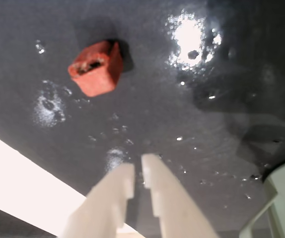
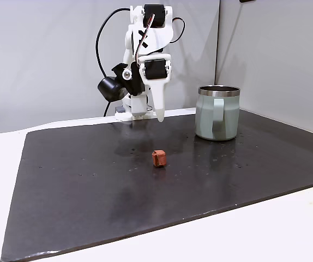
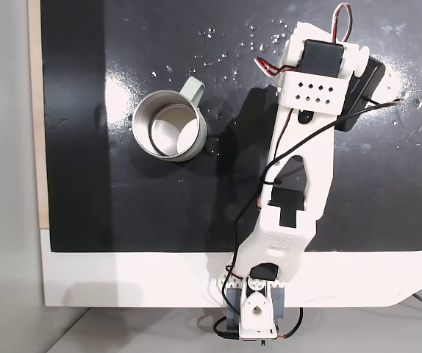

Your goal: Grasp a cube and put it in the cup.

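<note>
One small reddish-brown cube (image 2: 159, 158) lies alone on the dark mat (image 2: 91, 191), and we see it near the middle of that mat in a fixed view, resting flat with nothing touching it. In the wrist view the cube (image 1: 97, 68) sits in the upper left, one face rough and pitted, well ahead of the fingertips. The cup (image 2: 217, 112), a pale grey-green mug with a steel rim, stands upright to the right of the cube and farther back in that fixed view, well apart from it, its loop handle turned toward the camera. From above we find the cup (image 3: 170, 125) with its bright inside showing bare and the handle pointing up and to the right. We see the gripper (image 1: 138, 171) in the wrist view with its two white fingers nearly together, a narrow gap between them and nothing held. In a fixed view the gripper (image 2: 159, 115) points down, raised above the mat behind the cube. The white arm (image 3: 299, 169) stretches over the mat, whose surface carries glare and small specks.
</note>
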Controlling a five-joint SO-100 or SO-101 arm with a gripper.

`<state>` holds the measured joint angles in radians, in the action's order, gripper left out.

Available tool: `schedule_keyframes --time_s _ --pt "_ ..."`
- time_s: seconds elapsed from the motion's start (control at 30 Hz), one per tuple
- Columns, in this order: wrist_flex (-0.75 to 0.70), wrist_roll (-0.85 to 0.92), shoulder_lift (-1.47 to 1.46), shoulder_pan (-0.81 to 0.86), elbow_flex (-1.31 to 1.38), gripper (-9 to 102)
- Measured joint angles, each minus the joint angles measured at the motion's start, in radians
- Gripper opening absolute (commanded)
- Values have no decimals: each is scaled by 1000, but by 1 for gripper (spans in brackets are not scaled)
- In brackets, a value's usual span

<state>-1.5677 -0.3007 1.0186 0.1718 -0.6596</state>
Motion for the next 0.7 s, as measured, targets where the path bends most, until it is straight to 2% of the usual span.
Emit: schedule_keyframes --time_s 0.2,0.4,0.7 --pt "0 0 -28 0 20 0" --pt "-18 -11 -49 2 20 23" --pt "-46 -12 -118 20 103 30"
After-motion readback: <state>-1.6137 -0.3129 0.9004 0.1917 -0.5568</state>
